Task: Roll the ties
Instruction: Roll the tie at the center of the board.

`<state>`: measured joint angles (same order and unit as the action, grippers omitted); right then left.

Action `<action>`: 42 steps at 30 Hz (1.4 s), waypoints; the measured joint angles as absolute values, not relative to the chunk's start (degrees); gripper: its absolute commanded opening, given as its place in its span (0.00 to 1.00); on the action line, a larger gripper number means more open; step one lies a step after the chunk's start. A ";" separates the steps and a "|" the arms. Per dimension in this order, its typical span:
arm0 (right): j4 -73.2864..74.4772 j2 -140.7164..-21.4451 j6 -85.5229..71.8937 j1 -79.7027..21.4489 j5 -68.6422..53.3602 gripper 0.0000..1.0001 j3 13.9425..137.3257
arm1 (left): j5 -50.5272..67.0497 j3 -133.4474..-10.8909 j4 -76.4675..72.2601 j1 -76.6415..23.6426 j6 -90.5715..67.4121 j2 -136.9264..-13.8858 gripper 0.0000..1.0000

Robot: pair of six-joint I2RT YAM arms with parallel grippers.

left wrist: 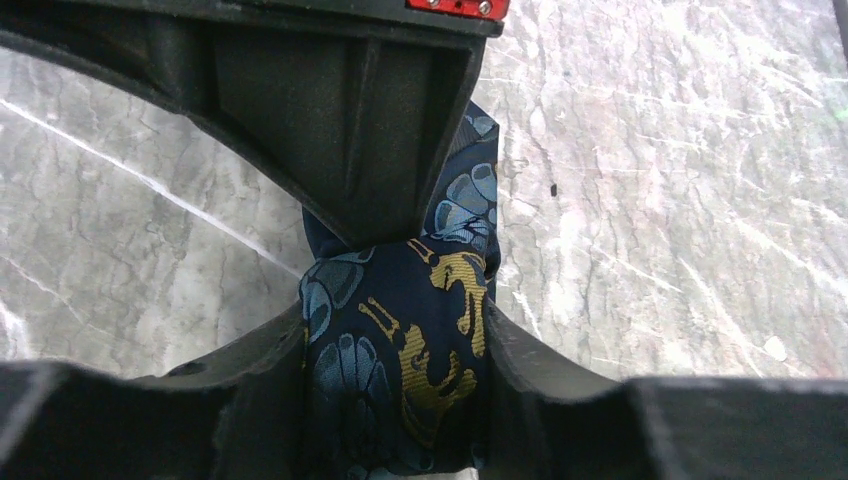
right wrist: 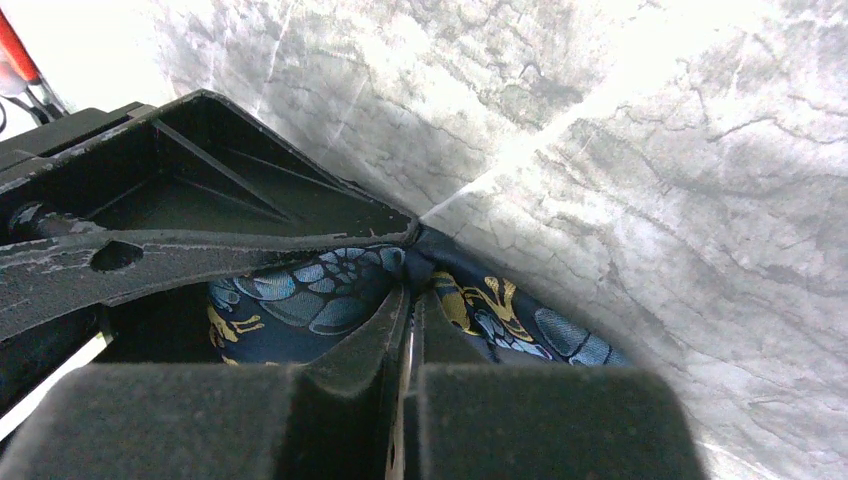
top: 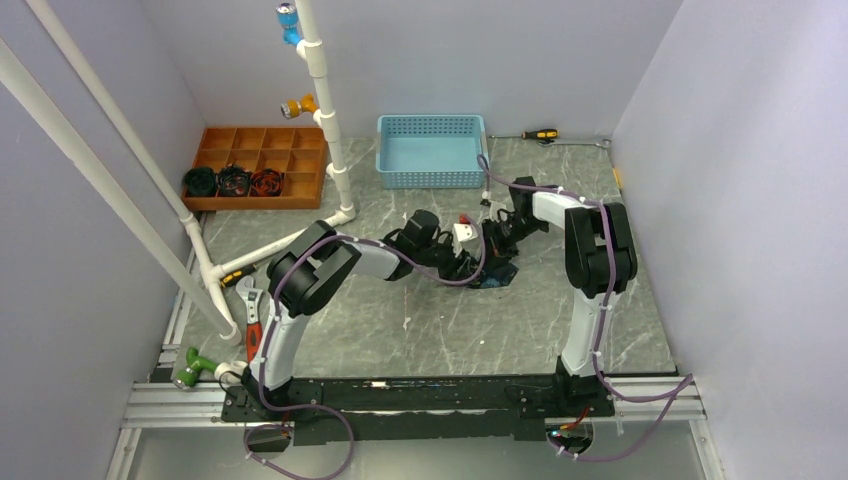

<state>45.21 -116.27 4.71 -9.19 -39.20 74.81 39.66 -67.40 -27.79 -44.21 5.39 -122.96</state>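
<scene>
- The tie (left wrist: 420, 370) is bunched into a tight navy bundle with its blue and gold paisley facing out. It sits mid-table on the grey marbled table (top: 400, 330).
- The left gripper (left wrist: 395, 318) holds that bundle with one finger pressed to each side. Its jaws stand at a middling width set by the bulk of the cloth.
- The right gripper (right wrist: 408, 285) comes in from the far right with its jaws almost together. It seems to pinch a thin fold at the crease, and a loose length trails off along the table beside it.
- This looks to me like the winding step. The right gripper should feed the loose length round the bundle under light tension. The left should grip firmly enough that the coil cannot spring open, but not so hard that it flattens.
- The two sets of fingers crowd each other closely, so a slow turn would avoid a clash.
- The cloth looks slippery, so a slack tail would probably loosen the roll.
- The blue basket (top: 430, 150) stands farther back, apart from both grippers.
</scene>
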 measured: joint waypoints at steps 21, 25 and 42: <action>56.51 -112.84 10.87 -4.29 -52.82 0.61 74.43 | 29.65 -66.30 -20.60 -49.01 28.25 -119.07 0.37; 55.40 -113.12 10.13 -4.97 -54.08 0.31 74.22 | 29.67 -67.55 -18.44 -49.08 28.60 -119.09 0.42; 57.87 -116.79 11.11 -3.92 -44.69 0.00 74.26 | 38.22 -67.85 -17.47 -46.46 21.63 -119.87 0.78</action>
<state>57.87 -116.79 11.11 -3.92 -44.69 74.26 38.22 -67.85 -17.47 -46.46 21.63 -119.87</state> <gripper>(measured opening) 0.029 0.797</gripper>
